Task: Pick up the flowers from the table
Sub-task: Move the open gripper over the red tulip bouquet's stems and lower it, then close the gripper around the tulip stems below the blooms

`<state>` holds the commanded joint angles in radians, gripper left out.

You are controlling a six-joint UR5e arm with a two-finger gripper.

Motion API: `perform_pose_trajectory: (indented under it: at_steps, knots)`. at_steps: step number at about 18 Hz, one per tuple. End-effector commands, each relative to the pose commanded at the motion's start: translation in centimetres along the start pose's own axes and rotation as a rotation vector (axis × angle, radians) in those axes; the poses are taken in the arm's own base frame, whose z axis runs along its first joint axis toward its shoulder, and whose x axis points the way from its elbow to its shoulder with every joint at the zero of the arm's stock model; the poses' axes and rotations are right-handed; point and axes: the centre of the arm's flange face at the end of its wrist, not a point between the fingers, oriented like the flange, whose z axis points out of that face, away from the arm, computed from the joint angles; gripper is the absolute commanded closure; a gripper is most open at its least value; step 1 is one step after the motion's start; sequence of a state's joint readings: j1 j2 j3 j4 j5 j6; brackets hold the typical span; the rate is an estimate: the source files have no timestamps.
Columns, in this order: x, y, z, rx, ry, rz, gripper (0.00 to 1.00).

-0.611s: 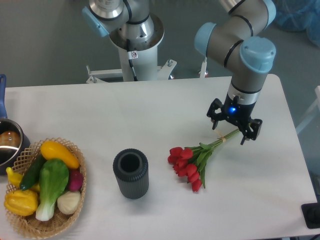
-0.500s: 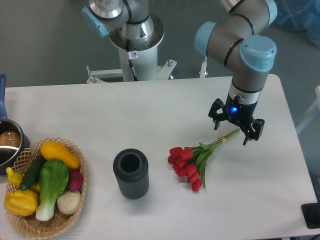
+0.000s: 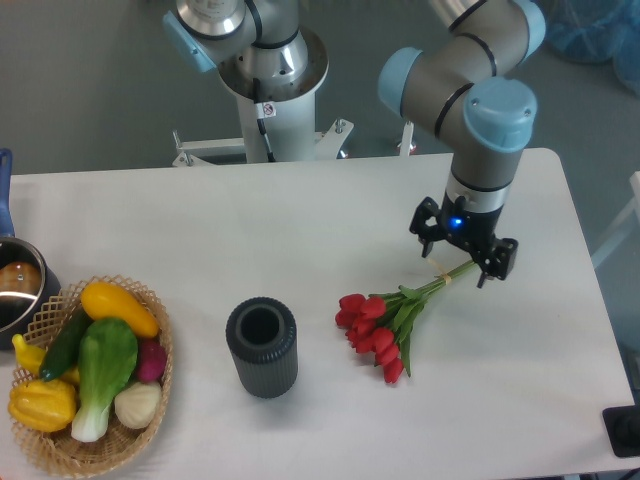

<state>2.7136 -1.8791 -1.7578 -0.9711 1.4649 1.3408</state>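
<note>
Surface: white table (image 3: 250, 220) with rounded corners fills most of the frame, grey floor and a robot base behind it at the top
Flowers: the flowers (image 3: 385, 325) lie flat on the table, right of centre, red heads bunched at the lower left, pale stems tied together and running up to the right
Long axis: diagonal, from the blooms at lower left to the stem tips at upper right, near the tie
Claw: the gripper (image 3: 463, 252) hangs over the upper-right end of the stems, its two black fingers spread apart with nothing between them
Relation: the stem end sits just beneath and between the spread fingers; the blooms lie away to the lower left of the claw
Finger line: the fingers seem to stand across the stems rather than along them, though the tilt is hard to judge exactly
Contact: the tips do not touch the stems; whether they already touch the table cannot be told from this view
Judgement: a descent leftward toward the blooms and a close on the stems looks like what is called for
Nearby: dark ribbed cylinder (image 3: 262, 347) stands left of the blooms, well apart
Far left: wicker basket (image 3: 150, 385) of vegetables, and a pot (image 3: 18, 290) at the frame edge
</note>
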Motion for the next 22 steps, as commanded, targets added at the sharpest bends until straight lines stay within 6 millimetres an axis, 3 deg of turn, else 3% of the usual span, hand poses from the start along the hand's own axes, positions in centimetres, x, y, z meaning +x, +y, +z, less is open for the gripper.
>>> perform_pose_trajectory:
  at_steps: [3, 13, 20, 21, 22]
  knots:
    - [1.0, -0.1, 1.4, -0.034, 0.031, 0.016, 0.00]
    - [2.3, -4.8, 7.9, -0.083, 0.069, 0.103, 0.00]
    - [2.3, -5.4, 10.0, -0.082, 0.070, 0.114, 0.00]
    - [2.4, -5.7, 10.3, -0.086, 0.072, 0.118, 0.10]
    - [2.5, -5.8, 10.5, -0.094, 0.073, 0.123, 0.30]
